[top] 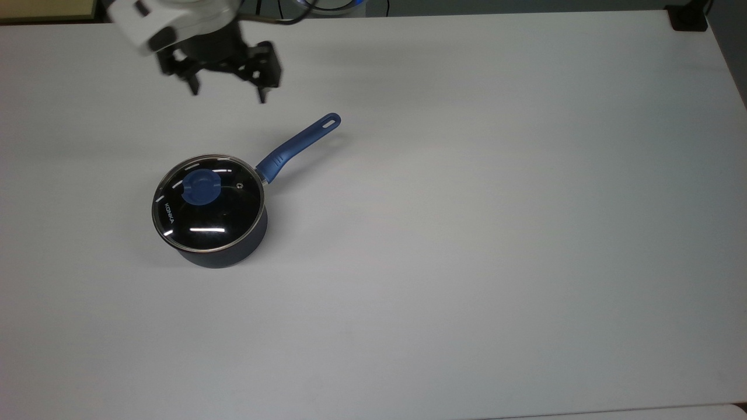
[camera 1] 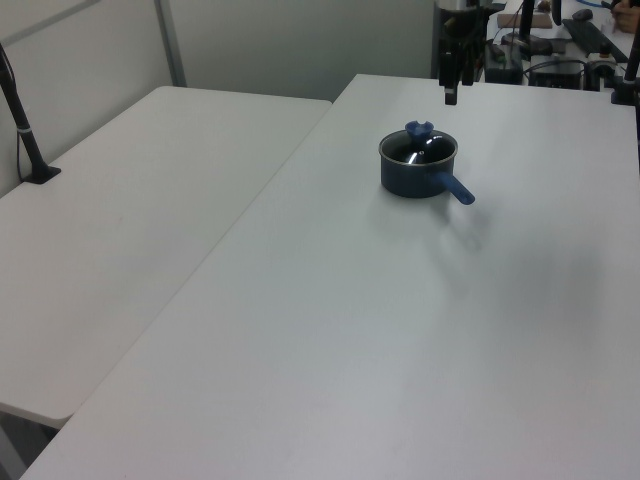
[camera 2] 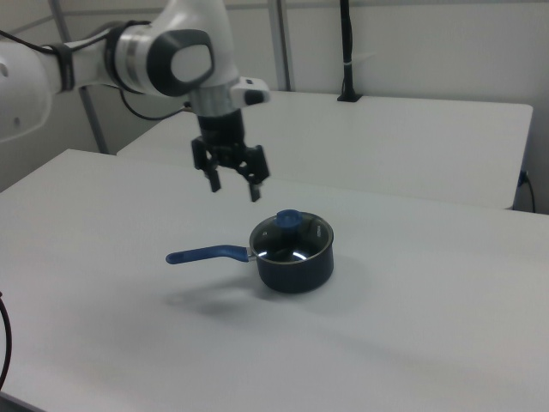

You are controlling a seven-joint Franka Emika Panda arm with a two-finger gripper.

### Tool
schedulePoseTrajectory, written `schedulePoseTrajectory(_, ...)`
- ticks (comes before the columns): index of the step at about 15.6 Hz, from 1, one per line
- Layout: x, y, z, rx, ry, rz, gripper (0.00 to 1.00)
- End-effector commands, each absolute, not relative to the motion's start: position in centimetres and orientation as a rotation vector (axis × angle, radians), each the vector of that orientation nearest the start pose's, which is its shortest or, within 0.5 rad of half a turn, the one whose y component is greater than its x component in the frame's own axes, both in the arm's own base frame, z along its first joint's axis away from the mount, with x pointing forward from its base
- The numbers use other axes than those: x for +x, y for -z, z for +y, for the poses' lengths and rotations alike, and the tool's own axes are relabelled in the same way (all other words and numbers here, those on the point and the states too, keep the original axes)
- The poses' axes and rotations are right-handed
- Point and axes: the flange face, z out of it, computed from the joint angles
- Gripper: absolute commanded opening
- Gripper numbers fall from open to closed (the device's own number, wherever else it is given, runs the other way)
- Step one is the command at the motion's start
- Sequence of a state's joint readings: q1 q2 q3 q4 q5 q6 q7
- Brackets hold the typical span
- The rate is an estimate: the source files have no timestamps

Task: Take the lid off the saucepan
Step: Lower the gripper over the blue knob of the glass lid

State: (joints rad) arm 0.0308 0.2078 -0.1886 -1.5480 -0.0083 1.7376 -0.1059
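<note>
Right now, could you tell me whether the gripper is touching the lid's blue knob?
Apart. In the right view the gripper hangs open in the air, up and to the right view's left of the knob on the lid, with bare table between them.

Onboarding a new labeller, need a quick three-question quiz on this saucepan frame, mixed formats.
1. True or false: the lid sits on the saucepan.
2. The gripper is: A) shut on the knob B) open, apart from the pan C) gripping the handle.
3. In the top view, toward which corner does the handle point?

Key: 1 true. 2 B. 3 The top view's upper right.
</note>
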Motion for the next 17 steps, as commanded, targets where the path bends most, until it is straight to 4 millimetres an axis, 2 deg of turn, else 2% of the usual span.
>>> schedulePoseTrajectory(1,62.8,-52.3,-12.6,-3.201,0.085,-0.127,1.0)
schedulePoseTrajectory(3,63.4,-50.3,-13.6,-3.206,0.05,-0.179,1.0)
schedulePoseTrajectory(7,65.4,-46.5,-13.6,-3.214,0.055,-0.32,1.0)
schedulePoseTrajectory(9,66.6,-45.6,-13.6,-3.216,0.056,-0.31,1.0)
schedulePoseTrajectory(11,67.2,-45.0,-13.7,-3.227,0.074,-0.219,1.0)
schedulePoseTrajectory(13,67.8,-44.4,-13.3,-3.232,0.119,-0.203,1.0)
schedulePoseTrajectory(14,68.3,-43.5,-13.2,-3.236,0.125,-0.181,1.0)
schedulePoseTrajectory(17,69.5,-43.0,-13.0,-3.245,0.161,-0.141,1.0)
